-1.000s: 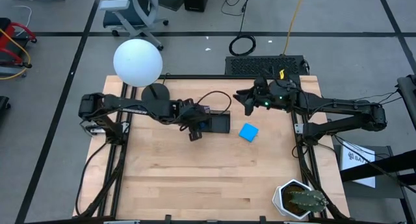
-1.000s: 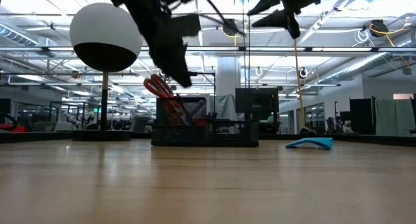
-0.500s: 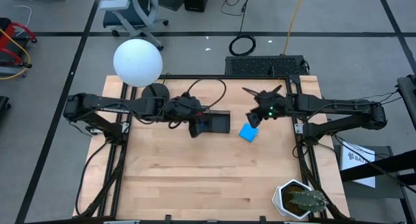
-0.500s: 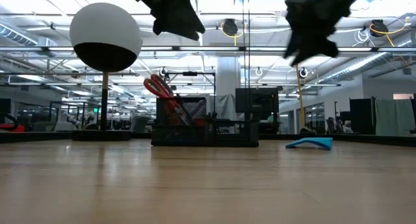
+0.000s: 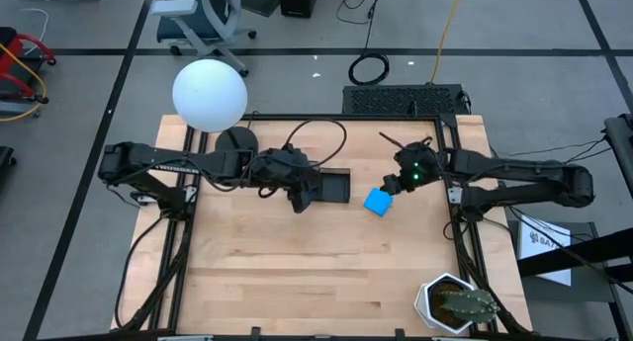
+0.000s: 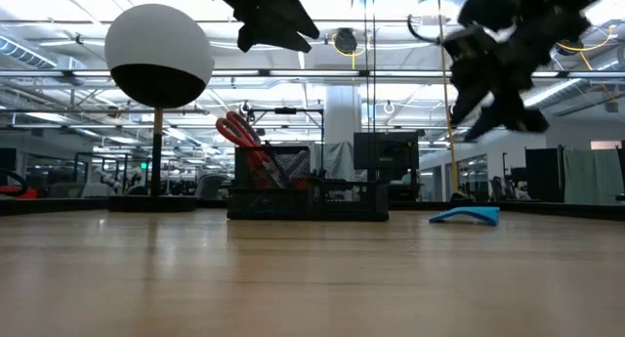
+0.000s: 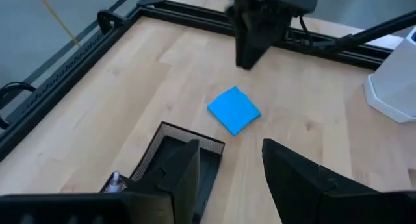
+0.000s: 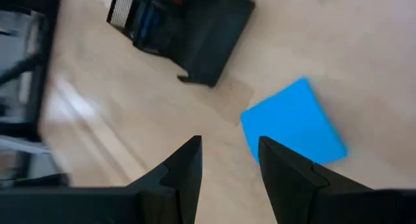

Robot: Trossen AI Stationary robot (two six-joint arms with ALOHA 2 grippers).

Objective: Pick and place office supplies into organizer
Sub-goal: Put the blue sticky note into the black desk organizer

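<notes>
The black organizer (image 5: 334, 186) stands at the table's far middle. Red-handled scissors (image 6: 240, 138) stick up out of its left end, handles up. The bright blue square pad (image 5: 377, 202) lies flat on the wood to the organizer's right, also shown in the wrist views (image 7: 234, 111) (image 8: 294, 124). My left gripper (image 5: 302, 197) hangs open above the organizer's left end (image 7: 174, 160), high in the low view (image 6: 275, 17). My right gripper (image 5: 392, 186) is open well above and beyond the pad, pointing slantwise down at it (image 6: 488, 95) (image 8: 227, 160). Neither holds anything.
A lamp with a white globe (image 5: 210, 95) and round black base (image 5: 235, 140) stands at the far left. A potted cactus (image 5: 457, 303) sits at the near right corner. A black cable (image 5: 316, 133) loops above the organizer. Bare wood (image 5: 297, 272) fills the near half.
My left gripper has risen from the organizer's left end and tipped up toward level. My right gripper has come down and toward the near edge, to well above the blue pad's far side, rolling and tipping downward as it went. The pad and organizer have stayed put.
</notes>
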